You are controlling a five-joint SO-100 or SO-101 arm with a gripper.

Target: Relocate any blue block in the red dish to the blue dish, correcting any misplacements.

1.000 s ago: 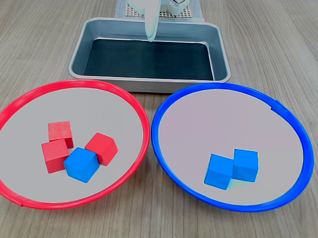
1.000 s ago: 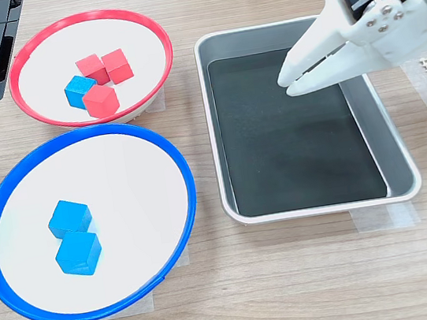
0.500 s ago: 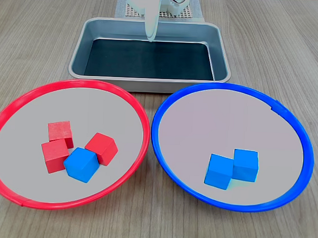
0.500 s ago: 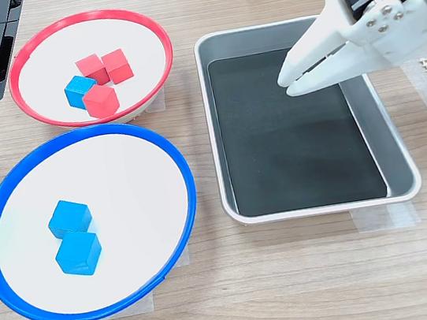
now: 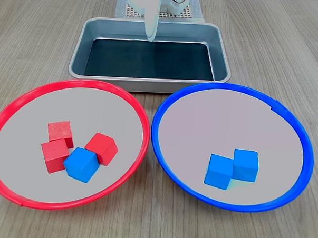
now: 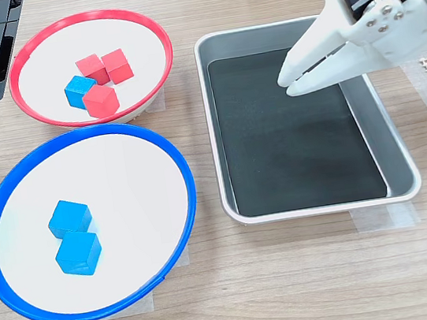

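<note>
We list one blue block (image 5: 81, 165) (image 6: 77, 92) lying in the red dish (image 5: 18, 198) (image 6: 150, 34), touching at least two of the three red cubes (image 5: 101, 147) (image 6: 101, 101) clustered round it on the pale floor. The red dish sits toward the front-left corner of the tabletop in the first exterior view. Just beside it we note the blue dish (image 5: 163, 151) (image 6: 183, 236), holding two more blue cubes (image 5: 232, 168) (image 6: 74, 238) pressed together. Behind both dishes stands a rectangular metal tray (image 5: 77, 52) (image 6: 316, 207) with a dark floor. Over the tray hangs the white gripper (image 5: 151, 38) (image 6: 287, 84), its jaws nearly closed and holding nothing, well apart from every block.
</note>
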